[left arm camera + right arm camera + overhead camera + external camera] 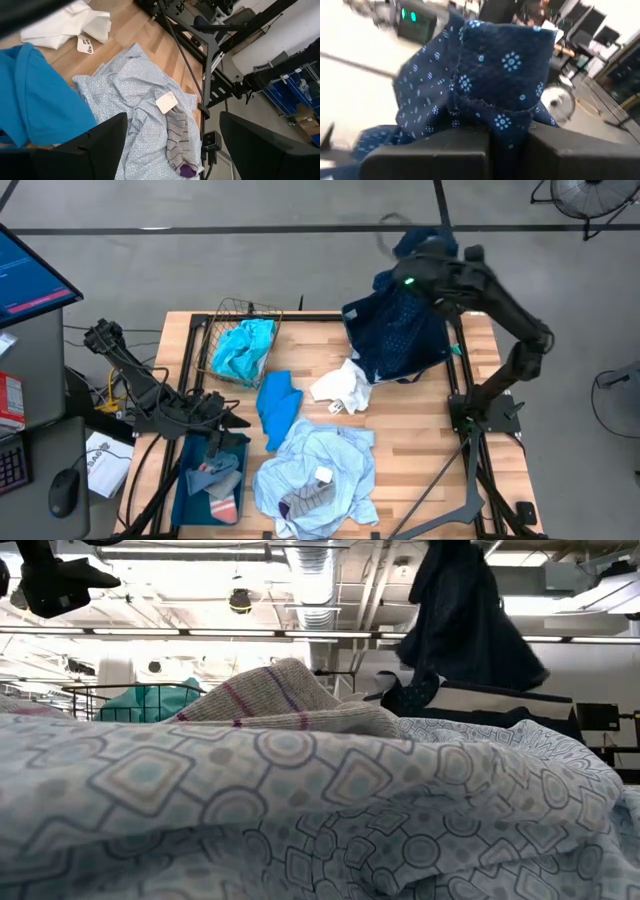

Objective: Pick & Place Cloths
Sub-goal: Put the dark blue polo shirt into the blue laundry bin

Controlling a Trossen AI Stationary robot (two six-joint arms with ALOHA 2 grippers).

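Note:
My right gripper is raised above the table's far right corner, shut on the navy cloth with white dots. That cloth hangs down over the navy bin. My left gripper hovers open at the table's left, near the far right corner of the teal tray. A grey striped sock lies on the pale blue-grey patterned cloth. The bright blue cloth and the white cloth lie on the wood. The turquoise cloth sits in a wire basket. My right gripper pinches a bunched fold of the navy dotted cloth between its two fingers. Several layers stick out past the fingertips. The cloth is lifted and hangs slack below the gripper; I cannot tell whether its lower end touches the bin.
A teal tray at the near left corner holds small socks. The wire basket stands far left. Bare wood shows near right. A desk with a monitor and mouse stands beyond the table's left edge.

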